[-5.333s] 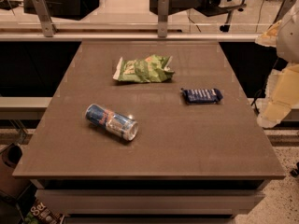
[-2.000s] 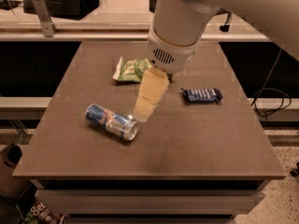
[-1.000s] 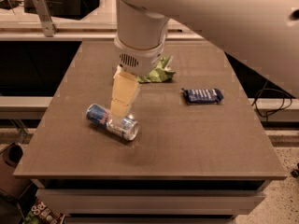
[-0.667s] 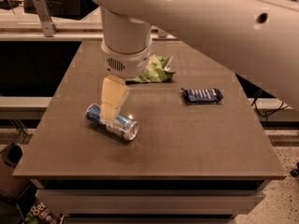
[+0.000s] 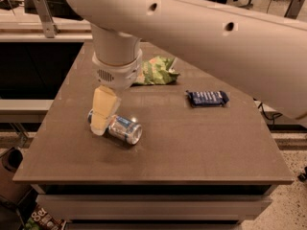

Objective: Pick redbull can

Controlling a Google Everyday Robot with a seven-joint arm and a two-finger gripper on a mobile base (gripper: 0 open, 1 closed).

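Note:
The redbull can [image 5: 123,129] lies on its side on the brown table [image 5: 192,147], left of the middle, its silver end facing front right. My gripper [image 5: 100,123] hangs from the big white arm right over the can's left end. A pale yellow finger [image 5: 103,109] covers that end of the can.
A green snack bag [image 5: 156,71] lies behind the can, partly hidden by the arm. A dark blue snack-bar wrapper [image 5: 207,98] lies to the right. The table's front edge is well in front of the can. Desks and chairs stand behind the table.
The arm has swung in from the right across the table and come down to the left. The gripper is now over the can's left end. The can has not moved.

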